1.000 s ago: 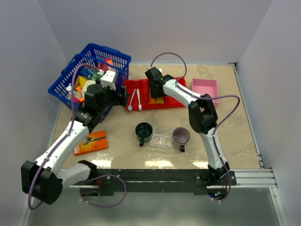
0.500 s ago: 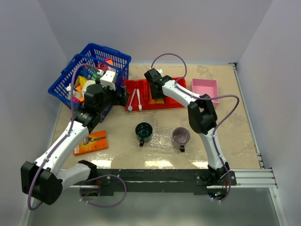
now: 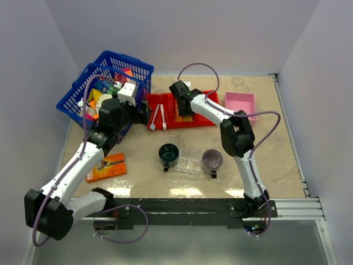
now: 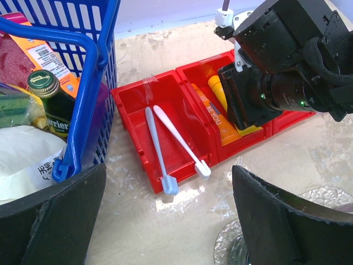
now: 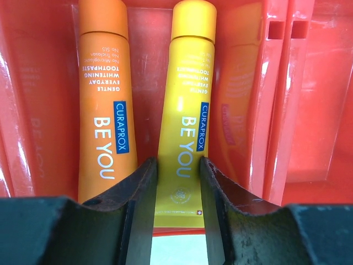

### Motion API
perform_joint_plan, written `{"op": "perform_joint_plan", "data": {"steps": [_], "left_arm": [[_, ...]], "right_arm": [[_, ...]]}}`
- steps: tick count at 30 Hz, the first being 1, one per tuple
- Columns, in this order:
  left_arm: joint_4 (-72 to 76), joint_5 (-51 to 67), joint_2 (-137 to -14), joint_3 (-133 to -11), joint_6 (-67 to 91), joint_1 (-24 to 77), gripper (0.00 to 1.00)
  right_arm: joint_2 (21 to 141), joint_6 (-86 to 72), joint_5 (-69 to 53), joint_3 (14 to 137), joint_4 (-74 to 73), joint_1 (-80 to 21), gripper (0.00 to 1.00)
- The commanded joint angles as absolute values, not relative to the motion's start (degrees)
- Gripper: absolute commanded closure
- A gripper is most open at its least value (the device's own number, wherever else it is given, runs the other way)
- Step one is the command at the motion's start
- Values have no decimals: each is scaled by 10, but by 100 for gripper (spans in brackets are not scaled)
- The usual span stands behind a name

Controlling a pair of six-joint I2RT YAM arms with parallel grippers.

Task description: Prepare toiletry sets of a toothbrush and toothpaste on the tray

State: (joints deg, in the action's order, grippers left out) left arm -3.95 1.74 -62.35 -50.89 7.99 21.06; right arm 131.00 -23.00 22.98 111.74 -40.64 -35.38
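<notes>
In the right wrist view the right gripper (image 5: 179, 165) has a finger on either side of the flat end of the yellow tube (image 5: 187, 88), hiding the tube's edges. Whether the fingers already pinch it I cannot tell. The orange tube (image 5: 105, 83) lies just to the left, its lower end covered by a finger. Both tubes share one compartment of the red bin (image 5: 276, 83). The left gripper (image 4: 169, 176) is spread wide at the edge of the blue basket, facing the two white toothbrushes (image 4: 180, 138) in the neighbouring compartment. The clear tray (image 3: 190, 161), faint at the lower centre of the top view, lies on the table (image 3: 276, 165) between two cups (image 3: 169, 153).
</notes>
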Motion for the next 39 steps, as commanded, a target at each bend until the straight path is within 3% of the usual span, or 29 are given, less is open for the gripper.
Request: {"op": "perform_joint_plan", "data": {"steps": [1,5,9,20,32,39], "left_arm": [[-17,25,-613,-519,88,209,0],[-17,25,-614,-519,87,209,0],[-17,26,-617,-519,86,209,0],[-17,28,-628,-520,86,209,0],[-19,33,-630,-521,86,209,0],[-19,31,-626,-521,85,209,0]], "right_arm": [[1289,-229,224,1101,-417,-356,75],[1268,-213,220,1103,-402,-356,82],[1251,-194,228,1112,-396,-356,97],[1212,-171,214,1112,-378,-356,100],[1283,-176,216,1152,-401,-356,72],[1304,-196,227,1139,-414,-357,62]]}}
